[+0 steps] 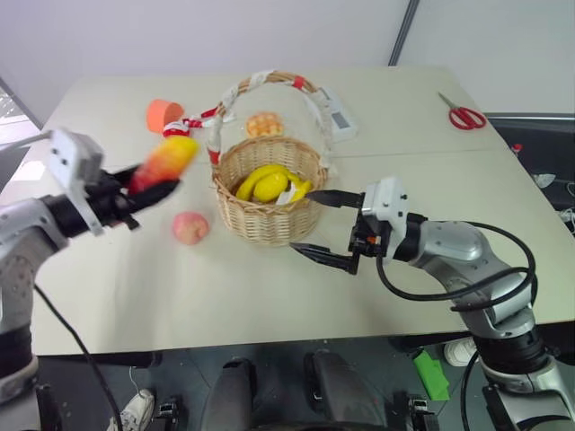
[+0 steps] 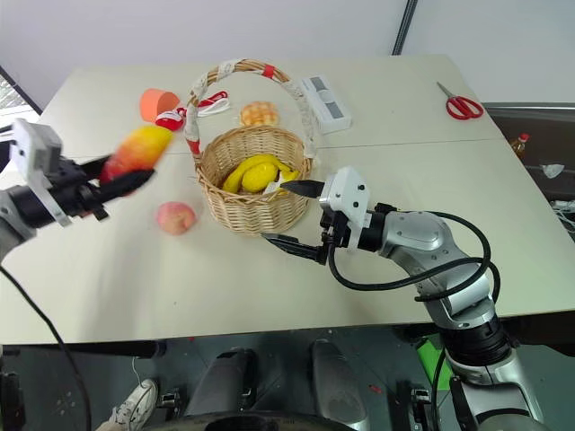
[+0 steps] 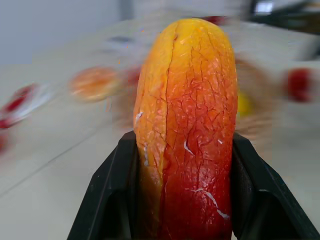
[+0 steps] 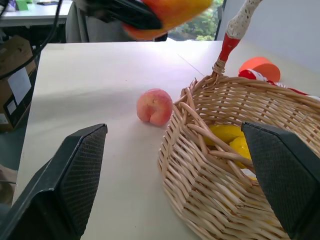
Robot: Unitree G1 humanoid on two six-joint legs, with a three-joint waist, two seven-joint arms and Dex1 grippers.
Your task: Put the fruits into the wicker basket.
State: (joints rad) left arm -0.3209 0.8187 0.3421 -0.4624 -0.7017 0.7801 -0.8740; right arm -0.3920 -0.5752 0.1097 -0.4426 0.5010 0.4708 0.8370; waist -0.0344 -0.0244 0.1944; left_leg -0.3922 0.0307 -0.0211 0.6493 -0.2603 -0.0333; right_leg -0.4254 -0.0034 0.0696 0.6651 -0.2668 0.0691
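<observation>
At nine o'clock of the basket, the left gripper clamps the mango aloft; next, carry it over the rim and release. The peach waits at eight o'clock. The right gripper gapes empty by the basket.

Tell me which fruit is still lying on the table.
The round pink peach, just left of the basket. The mango is up in the left hand, and the yellow fruits are in the basket.
</observation>
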